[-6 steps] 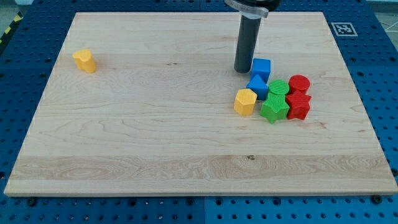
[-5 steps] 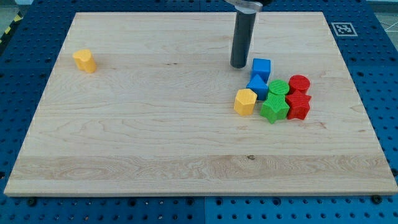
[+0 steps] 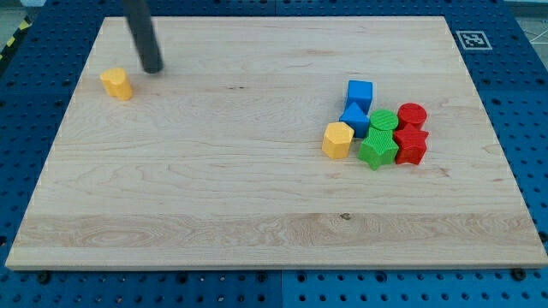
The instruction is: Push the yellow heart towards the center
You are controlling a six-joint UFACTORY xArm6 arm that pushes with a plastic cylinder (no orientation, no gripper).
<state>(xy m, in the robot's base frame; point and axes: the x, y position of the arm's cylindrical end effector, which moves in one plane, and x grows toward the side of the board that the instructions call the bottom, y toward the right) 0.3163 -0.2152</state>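
Observation:
A yellow heart block (image 3: 116, 84) sits near the view's top left on the wooden board (image 3: 257, 197). My tip (image 3: 152, 69) rests on the board just to the upper right of the yellow heart, a small gap apart from it. The dark rod rises from the tip to the view's top edge.
A cluster of blocks lies at the view's right: a blue cube (image 3: 360, 92), a second blue block (image 3: 354, 117), a yellow hexagon block (image 3: 337, 140), a green cylinder (image 3: 383, 122), a green star-like block (image 3: 376, 151), a red cylinder (image 3: 412, 115) and a red block (image 3: 410, 145).
My tip has moved far to the view's left, from beside the blue cube to just right of the yellow heart. No block has moved.

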